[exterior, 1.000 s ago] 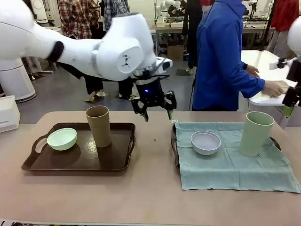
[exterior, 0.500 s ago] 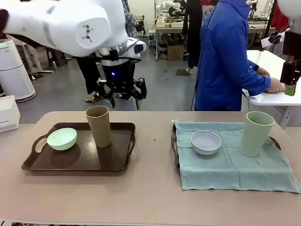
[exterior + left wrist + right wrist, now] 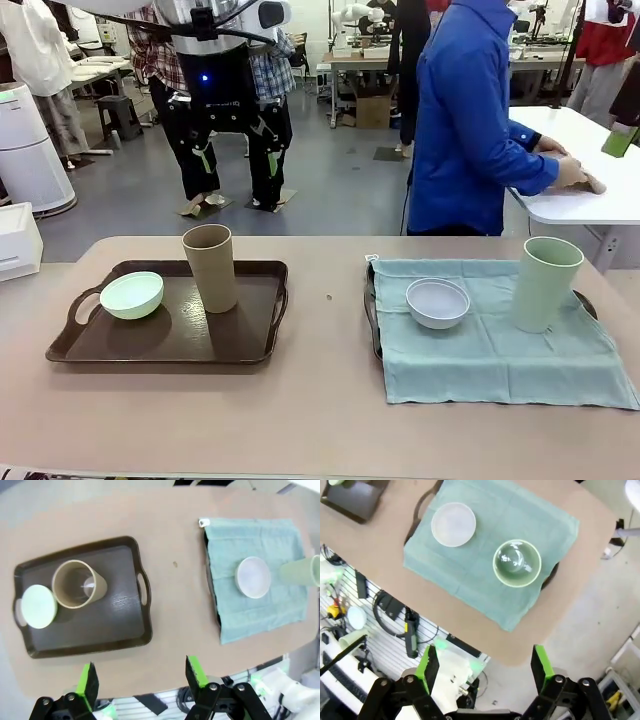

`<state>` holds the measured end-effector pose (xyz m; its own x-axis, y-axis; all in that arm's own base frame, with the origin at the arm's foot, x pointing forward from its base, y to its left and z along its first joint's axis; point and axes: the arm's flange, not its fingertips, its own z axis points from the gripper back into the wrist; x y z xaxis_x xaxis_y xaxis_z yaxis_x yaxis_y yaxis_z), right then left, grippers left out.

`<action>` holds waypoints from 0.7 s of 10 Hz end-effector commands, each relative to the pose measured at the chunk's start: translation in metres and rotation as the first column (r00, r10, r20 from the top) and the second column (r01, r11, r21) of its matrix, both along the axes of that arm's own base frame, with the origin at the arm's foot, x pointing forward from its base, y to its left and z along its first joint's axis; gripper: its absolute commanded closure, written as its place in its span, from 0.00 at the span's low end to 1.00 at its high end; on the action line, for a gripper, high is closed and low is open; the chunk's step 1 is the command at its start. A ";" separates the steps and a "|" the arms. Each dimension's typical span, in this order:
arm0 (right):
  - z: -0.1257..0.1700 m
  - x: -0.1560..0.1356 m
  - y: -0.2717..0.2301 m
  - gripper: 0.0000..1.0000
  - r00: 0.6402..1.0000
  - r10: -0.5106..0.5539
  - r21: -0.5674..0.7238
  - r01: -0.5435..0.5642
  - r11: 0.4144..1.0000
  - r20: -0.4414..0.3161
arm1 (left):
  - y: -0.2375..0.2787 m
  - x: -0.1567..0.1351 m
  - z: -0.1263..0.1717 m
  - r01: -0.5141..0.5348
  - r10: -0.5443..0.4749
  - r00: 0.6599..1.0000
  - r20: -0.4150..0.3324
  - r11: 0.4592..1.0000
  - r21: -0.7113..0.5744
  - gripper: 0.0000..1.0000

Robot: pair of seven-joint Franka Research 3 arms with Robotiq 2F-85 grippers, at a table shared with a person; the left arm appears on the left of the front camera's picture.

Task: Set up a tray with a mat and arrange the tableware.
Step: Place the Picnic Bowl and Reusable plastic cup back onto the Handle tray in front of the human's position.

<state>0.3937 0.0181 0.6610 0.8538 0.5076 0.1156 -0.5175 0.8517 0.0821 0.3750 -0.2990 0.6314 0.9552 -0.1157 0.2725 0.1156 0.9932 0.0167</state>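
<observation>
A dark brown tray (image 3: 255, 335) at the table's left carries a mint green bowl (image 3: 132, 295) and an upright tan cup (image 3: 211, 267). At the right, a teal mat (image 3: 500, 355) lies over a second tray (image 3: 372, 325) and bears a grey-blue bowl (image 3: 437, 302) and a pale green cup (image 3: 545, 283). My left gripper (image 3: 237, 158) hangs open and empty high above the near right part of the left tray (image 3: 125, 620). From there I look down on the tan cup (image 3: 77, 583) and the mat (image 3: 227, 615). My right gripper (image 3: 485, 667) is open high over the mat (image 3: 470, 565), the green cup (image 3: 517, 563) and the bowl (image 3: 453, 524).
A person in a blue jacket (image 3: 465, 120) stands beyond the table, hands on a white side table (image 3: 590, 205) at the right. A white box (image 3: 18, 240) sits at the left edge. Bare tabletop (image 3: 325, 330) separates the two trays.
My left arm has risen and swung left, from just above the table's middle to high over the left tray's near right part. The right gripper has also lifted. The tableware has stayed put.
</observation>
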 end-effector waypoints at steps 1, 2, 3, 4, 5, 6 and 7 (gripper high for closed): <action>-0.005 0.003 0.008 0.04 0.999 -0.043 -0.087 0.043 0.995 -0.002 | 0.004 -0.004 -0.015 0.000 0.001 1.000 -0.021 1.000 0.015 0.09; -0.005 0.003 0.008 0.04 0.999 -0.043 -0.087 0.043 0.995 -0.002 | 0.004 -0.004 -0.015 0.000 0.001 1.000 -0.021 1.000 0.015 0.09; -0.005 0.003 0.008 0.04 0.999 -0.043 -0.087 0.043 0.995 -0.002 | 0.004 -0.004 -0.015 0.000 0.001 1.000 -0.021 1.000 0.015 0.09; -0.005 0.003 0.008 0.04 0.999 -0.043 -0.087 0.043 0.995 -0.002 | 0.004 -0.004 -0.015 0.000 0.001 1.000 -0.021 1.000 0.015 0.09; -0.005 0.003 0.008 0.04 0.999 -0.043 -0.087 0.043 0.995 -0.002 | 0.004 -0.004 -0.015 0.000 0.001 1.000 -0.021 1.000 0.015 0.09; -0.005 0.003 0.008 0.04 0.999 -0.043 -0.087 0.043 0.995 -0.002 | 0.004 -0.004 -0.015 0.000 0.001 1.000 -0.021 1.000 0.015 0.09; -0.005 0.003 0.008 0.04 0.999 -0.043 -0.087 0.043 0.995 -0.002 | 0.004 -0.004 -0.015 0.000 0.001 1.000 -0.021 1.000 0.015 0.09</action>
<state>0.3959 0.0256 0.6574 0.8661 0.4944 0.0740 -0.4971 0.8673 0.0239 0.3736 -0.2998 0.6174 0.9605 -0.1209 0.2506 0.1163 0.9927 0.0333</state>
